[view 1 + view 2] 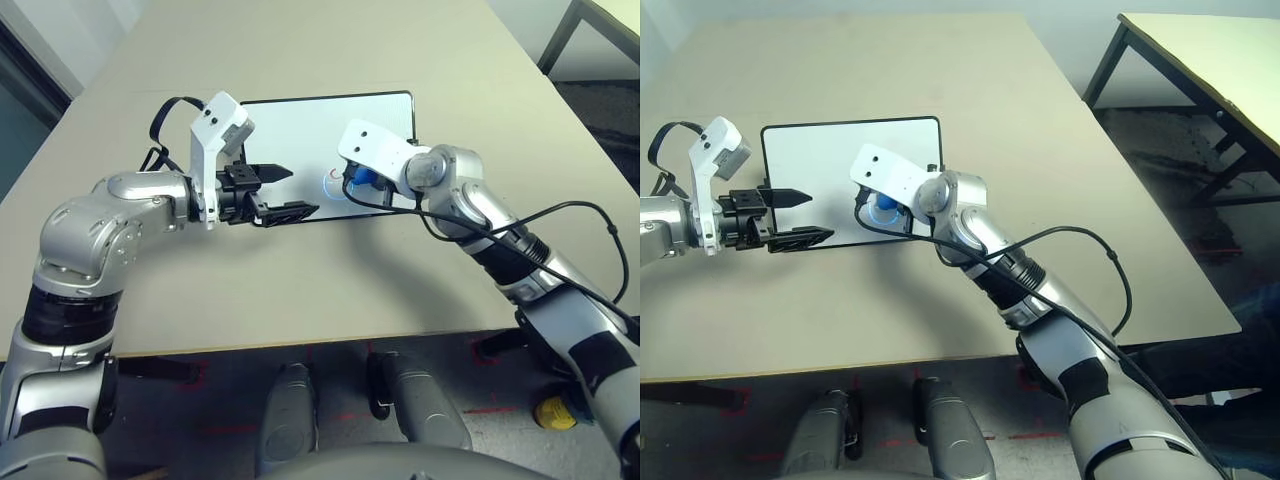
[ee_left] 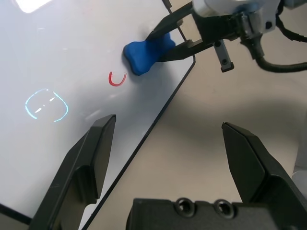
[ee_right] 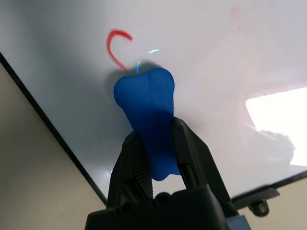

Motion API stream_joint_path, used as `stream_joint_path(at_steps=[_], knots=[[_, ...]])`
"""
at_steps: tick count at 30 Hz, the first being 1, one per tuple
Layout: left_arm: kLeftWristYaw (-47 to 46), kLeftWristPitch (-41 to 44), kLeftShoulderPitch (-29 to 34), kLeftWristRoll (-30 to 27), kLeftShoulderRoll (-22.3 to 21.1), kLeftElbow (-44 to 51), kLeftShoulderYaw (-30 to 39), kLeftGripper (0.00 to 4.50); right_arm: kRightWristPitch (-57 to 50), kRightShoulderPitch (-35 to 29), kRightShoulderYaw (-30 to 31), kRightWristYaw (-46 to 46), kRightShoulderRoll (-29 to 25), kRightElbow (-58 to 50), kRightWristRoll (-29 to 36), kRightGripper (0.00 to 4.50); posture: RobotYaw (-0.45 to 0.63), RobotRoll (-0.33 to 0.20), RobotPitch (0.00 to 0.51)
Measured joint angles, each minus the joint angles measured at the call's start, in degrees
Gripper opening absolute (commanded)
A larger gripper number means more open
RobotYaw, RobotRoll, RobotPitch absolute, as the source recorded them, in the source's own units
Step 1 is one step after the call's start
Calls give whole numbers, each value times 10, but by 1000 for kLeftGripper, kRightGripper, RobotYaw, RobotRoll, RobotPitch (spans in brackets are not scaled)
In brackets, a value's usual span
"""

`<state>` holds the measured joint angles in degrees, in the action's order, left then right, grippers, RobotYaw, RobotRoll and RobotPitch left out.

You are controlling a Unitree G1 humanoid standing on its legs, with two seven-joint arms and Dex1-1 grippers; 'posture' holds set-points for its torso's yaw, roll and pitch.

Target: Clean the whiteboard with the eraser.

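The bench (image 1: 300, 290) carries the whiteboard (image 1: 300, 130), its near edge partly hidden by both arms. The left gripper (image 1: 283, 192) hovers spread at that edge. The right gripper (image 3: 160, 158) pinches the blue eraser (image 3: 146, 110) against the board — a red curl (image 3: 115, 45) just beside.

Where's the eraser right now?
The eraser is clamped in the right gripper, over the whiteboard near its front edge, beside a small red mark.
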<state>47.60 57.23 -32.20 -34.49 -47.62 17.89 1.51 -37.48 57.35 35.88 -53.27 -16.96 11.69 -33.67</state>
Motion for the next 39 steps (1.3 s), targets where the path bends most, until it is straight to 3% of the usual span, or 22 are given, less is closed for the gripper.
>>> stream_joint_path(at_steps=[9,14,20,28,34,39], knots=[[0,2,3,-5,0,2,1,4500,27,13,12,18,56,42,-6,805,8,0,179],[-1,2,5,-11,-1,4,2,4500,42,17,12,23,59,54,-7,804,1,0,179],[-2,2,6,-12,-3,5,2,4500,56,4,11,19,20,32,-6,804,-18,0,180],[1,-2,9,-11,-4,2,1,4500,45,-43,-13,-3,-83,-30,-6,803,-52,0,186],[8,-12,9,-9,-4,-5,-2,4500,26,-48,-14,-9,-90,-38,-7,803,-45,0,187],[11,-14,9,-9,-5,-9,-2,4500,17,-38,-14,-8,-63,-26,-7,802,-37,0,188]])
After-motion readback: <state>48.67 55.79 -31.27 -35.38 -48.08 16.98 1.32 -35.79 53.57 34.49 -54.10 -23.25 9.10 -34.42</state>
